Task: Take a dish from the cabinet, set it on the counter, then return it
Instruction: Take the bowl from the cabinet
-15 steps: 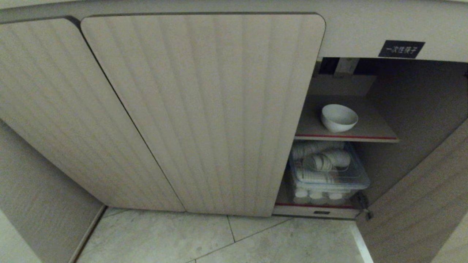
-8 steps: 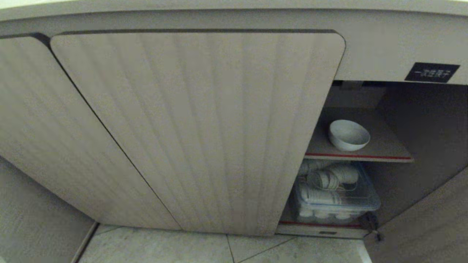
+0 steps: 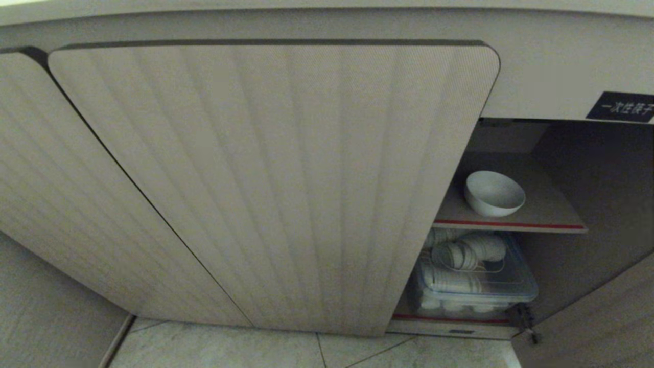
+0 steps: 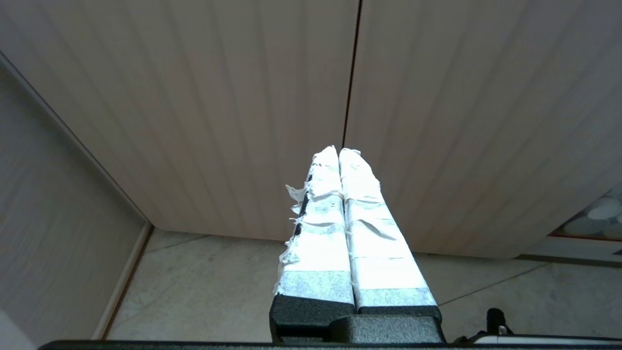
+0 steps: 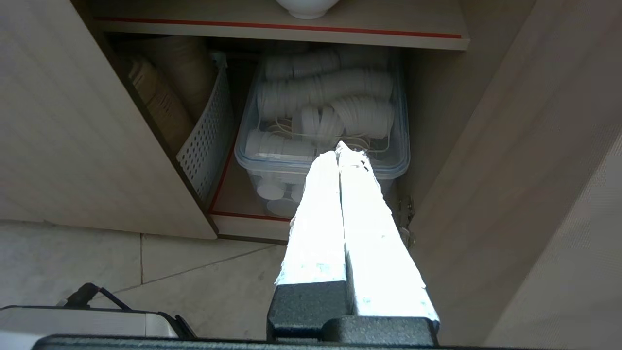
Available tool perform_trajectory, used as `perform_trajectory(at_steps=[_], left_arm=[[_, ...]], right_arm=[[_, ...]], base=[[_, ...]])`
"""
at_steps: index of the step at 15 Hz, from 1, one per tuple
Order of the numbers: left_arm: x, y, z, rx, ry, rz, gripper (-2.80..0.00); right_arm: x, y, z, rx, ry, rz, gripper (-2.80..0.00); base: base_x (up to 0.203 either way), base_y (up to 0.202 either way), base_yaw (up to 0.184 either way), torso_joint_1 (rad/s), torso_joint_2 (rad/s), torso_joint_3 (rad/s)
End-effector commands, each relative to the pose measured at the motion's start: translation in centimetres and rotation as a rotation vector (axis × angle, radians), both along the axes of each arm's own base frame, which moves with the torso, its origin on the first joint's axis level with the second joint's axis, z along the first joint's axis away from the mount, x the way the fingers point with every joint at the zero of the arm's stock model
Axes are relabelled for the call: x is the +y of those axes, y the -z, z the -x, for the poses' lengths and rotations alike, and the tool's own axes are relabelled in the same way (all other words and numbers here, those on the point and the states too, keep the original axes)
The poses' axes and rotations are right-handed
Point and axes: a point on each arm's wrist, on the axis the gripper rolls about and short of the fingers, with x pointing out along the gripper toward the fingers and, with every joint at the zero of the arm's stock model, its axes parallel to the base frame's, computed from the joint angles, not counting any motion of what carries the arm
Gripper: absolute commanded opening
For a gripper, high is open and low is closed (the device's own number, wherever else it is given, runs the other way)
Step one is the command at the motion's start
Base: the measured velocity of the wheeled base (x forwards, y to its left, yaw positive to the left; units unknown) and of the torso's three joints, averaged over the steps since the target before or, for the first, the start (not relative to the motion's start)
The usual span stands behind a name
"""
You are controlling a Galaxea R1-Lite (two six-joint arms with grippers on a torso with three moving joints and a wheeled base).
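Right hand closed, empty, low before open cabinet; dish on shelf above.

The upper shelf bears the dish; a clear tub sits below.

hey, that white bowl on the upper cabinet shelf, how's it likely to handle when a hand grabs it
The bowl looks glossy, so it may slip in a pinch. It looks like ceramic, so it is probably rigid and could chip if knocked. It stands deep on what seems a narrow foot, so a push near the rim might tip it on the shelf.
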Motion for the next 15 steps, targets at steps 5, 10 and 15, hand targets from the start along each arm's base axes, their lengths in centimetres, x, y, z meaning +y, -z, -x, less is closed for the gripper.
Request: perform_trajectory(at_steps=[5,10,15], left_arm=[[0.00,-0.02,0.01,-0.001,-0.001,0.001,-2.80],[0.00,0.02,0.00,0.000,-0.001,0.001,-2.80],[0.00,-0.02,0.01,-0.001,-0.001,0.002,-2.80]], right_arm=[[0.00,0.00,-0.01,0.001,-0.002,0.001,-2.80],[0.00,0.00,-0.01,0.001,0.000,0.001,-2.80],[0.00,0.00,-0.01,0.001,-0.001,0.002,-2.80]], base=[[0.000,0.000,0.000,0.000,0.00,0.000],[0.000,0.000,0.000,0.000,0.00,0.000],[0.000,0.000,0.000,0.000,0.00,0.000]])
